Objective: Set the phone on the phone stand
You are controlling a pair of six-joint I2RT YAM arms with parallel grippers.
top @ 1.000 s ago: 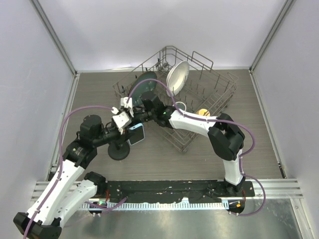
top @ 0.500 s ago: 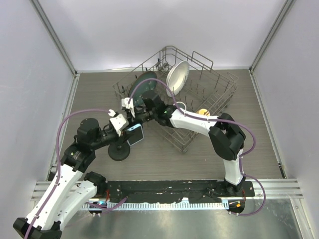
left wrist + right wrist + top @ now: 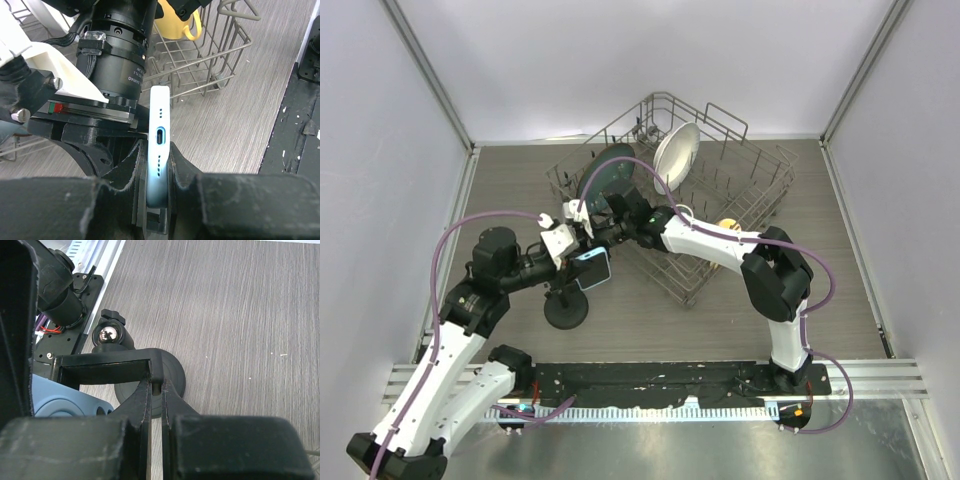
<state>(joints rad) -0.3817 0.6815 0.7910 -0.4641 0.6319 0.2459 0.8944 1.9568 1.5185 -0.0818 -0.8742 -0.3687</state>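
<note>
Phone [image 3: 160, 115] is clamped edgewise in the left pincer [image 3: 157, 170], just above the stand [image 3: 566, 312]. The right pincer [image 3: 156, 390] looks closed on the stand. Placement is underway; next, lower the phone squarely onto the stand.

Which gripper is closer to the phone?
Left. The left gripper is clamped right on the phone. The right gripper sits just beside the phone, pinching the top of the phone stand.

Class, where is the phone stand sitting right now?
In the top view, the phone stand stands on the table left of centre, just below the phone and beside the dish rack.
</note>
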